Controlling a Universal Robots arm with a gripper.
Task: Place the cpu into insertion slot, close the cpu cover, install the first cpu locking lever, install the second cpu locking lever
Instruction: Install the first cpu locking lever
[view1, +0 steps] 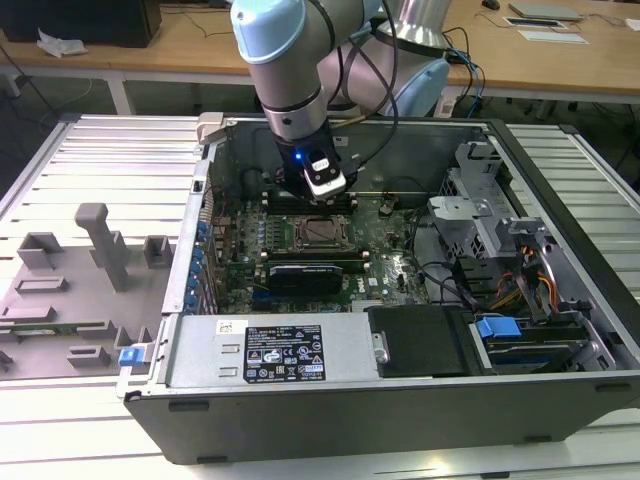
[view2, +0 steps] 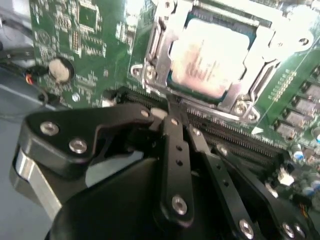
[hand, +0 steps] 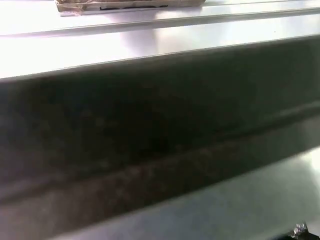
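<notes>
Fingers (view2: 173, 131) pinched together, empty, just before the grey square metal cpu cover (view2: 156, 47); my slipping sideways could gouge the green motherboard (view2: 95, 45).

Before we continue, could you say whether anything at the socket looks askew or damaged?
Nothing stands out: the silvery-beige square cpu lies flat, the thin grey metal frame cover sits squarely over its edges, and the black gripper is beside the cover.
</notes>
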